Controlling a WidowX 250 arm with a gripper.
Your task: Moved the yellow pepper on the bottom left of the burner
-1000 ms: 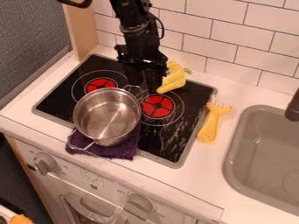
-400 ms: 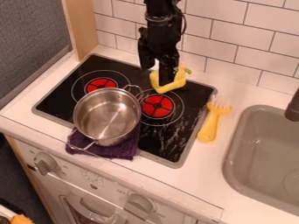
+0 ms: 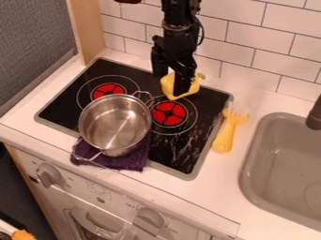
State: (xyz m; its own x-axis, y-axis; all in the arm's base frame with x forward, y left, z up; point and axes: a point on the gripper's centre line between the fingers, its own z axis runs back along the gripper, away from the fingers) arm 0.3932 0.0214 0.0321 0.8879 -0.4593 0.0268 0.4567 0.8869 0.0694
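Black gripper (image 3: 170, 85), fingers open and apart, hangs at smooth, curved yellow pepper (image 3: 192, 86) on glossy stove (image 3: 179, 157); round, shiny metal pot (image 3: 113, 124) stands partly on rough purple cloth (image 3: 119, 162)

metal pot (image 3: 113, 126) partly over purple cloth (image 3: 130, 162) | yellow fork (image 3: 224, 137) near sink (image 3: 268, 145)

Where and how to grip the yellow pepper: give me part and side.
Best take the yellow pepper around the middle of its body, from above, with the gripper astride it. It lies on its side, stem toward the sink, so its flank likely faces up; the tiled wall behind and the pot at front-left would probably crowd a low approach.
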